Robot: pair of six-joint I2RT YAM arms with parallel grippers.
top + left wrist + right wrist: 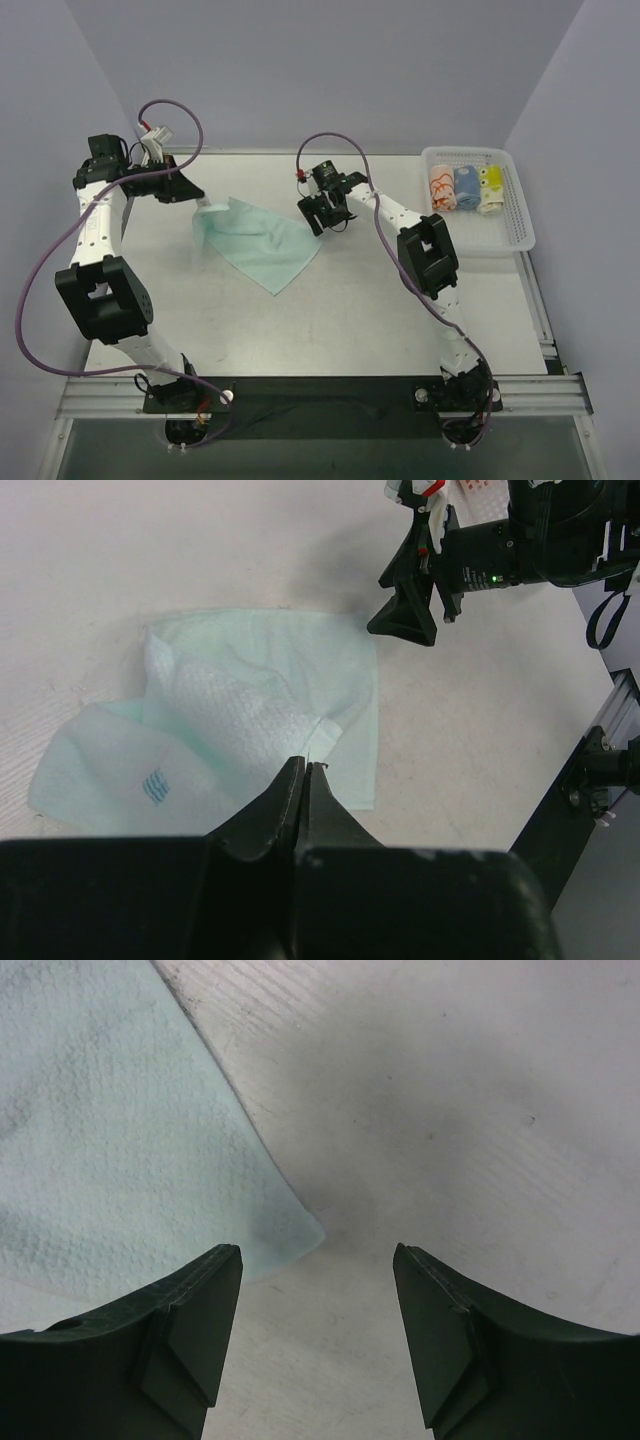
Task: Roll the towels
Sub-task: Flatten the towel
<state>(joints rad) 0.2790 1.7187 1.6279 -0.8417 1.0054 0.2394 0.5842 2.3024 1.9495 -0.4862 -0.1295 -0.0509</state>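
Bare tabletop (380, 320) lies open along the near edge. Toward the far-left middle the mint towel (265, 245) sits rumpled. The left pincer (305, 770) is closed on its edge, and the right pincer (315, 1260) gapes wide, empty, over another corner.

Mint towel (270, 700) corner behind left fingers (282, 805), probably pinched.
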